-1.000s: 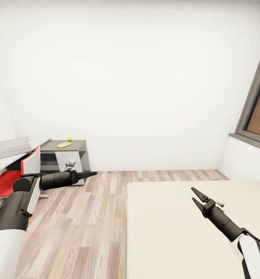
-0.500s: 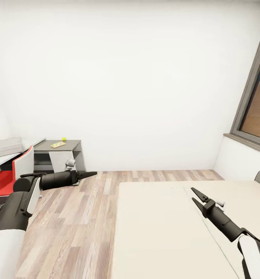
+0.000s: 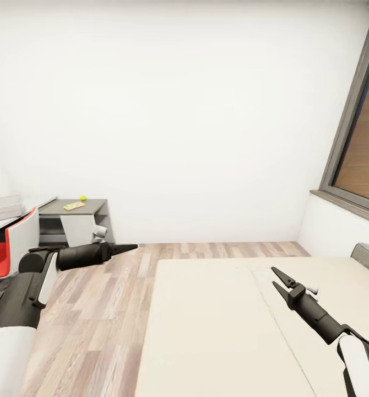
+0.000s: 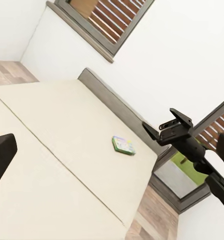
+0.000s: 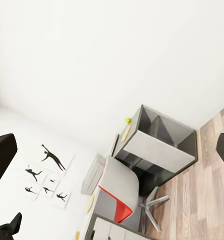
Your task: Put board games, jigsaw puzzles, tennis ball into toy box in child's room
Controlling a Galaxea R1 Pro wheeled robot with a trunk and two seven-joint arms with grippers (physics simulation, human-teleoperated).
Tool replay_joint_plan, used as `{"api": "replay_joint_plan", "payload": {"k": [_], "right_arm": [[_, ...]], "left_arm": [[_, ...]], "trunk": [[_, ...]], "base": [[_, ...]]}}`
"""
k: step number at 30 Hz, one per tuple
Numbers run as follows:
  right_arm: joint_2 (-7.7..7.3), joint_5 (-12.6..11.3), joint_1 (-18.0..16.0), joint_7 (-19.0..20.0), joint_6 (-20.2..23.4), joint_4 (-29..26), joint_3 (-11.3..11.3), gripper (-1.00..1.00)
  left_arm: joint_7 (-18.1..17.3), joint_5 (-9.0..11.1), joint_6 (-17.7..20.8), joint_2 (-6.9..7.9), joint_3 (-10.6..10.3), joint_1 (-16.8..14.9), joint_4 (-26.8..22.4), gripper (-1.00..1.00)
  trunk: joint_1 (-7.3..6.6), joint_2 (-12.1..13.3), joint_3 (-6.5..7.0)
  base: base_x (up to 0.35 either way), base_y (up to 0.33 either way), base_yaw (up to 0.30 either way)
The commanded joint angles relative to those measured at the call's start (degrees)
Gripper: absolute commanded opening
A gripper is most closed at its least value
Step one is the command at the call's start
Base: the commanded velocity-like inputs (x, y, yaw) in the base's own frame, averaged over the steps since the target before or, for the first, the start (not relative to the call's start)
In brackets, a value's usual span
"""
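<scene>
The cream bed [image 3: 217, 331] fills the lower right of the head view. A white-green board game [image 4: 124, 145] lies on it near the headboard, seen in the left wrist view. The table's dark grey wing [image 3: 93, 206] stands at the far left wall with the small tennis ball [image 3: 83, 197] and a thin yellowish board [image 3: 74, 206] on top. The light grey toy box [image 3: 1, 205] shows at the left edge. My left gripper [image 3: 130, 247] hangs open over the floor. My right gripper [image 3: 275, 277] hovers open over the bed. Both hold nothing.
A red and white swivel chair [image 3: 11, 245] stands in front of the table. Wood-plank floor [image 3: 107, 298] runs between the table and the bed. A tall window [image 3: 361, 149] with a sill is on the right wall. Black silhouette pictures [image 5: 46, 175] hang on the wall.
The whole head view has swung to the right: the table and chair sit further left, and more of the bed and window show. Both arms keep the same pose.
</scene>
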Motion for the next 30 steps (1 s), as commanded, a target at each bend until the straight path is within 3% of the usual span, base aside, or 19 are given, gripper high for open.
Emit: {"api": "replay_joint_plan", "payload": {"k": [1, 30], "right_arm": [[0.01, -0.13, -0.03, 0.11, 0.36, 0.05, -0.09, 1.00], [0.01, -0.15, -0.03, 0.11, 0.36, 0.03, -0.09, 1.00]], "left_arm": [[-0.07, 0.13, 0.43, 0.01, 0.00, -0.02, 0.01, 1.00], [-0.05, 0.13, 0.44, -0.60, 0.00, 0.04, 0.01, 1.00]], "trunk": [[0.03, -0.05, -0.03], [0.03, -0.05, -0.03]], "base": [[0.000, -0.287, 0.000], [0.000, -0.287, 0.000]]}}
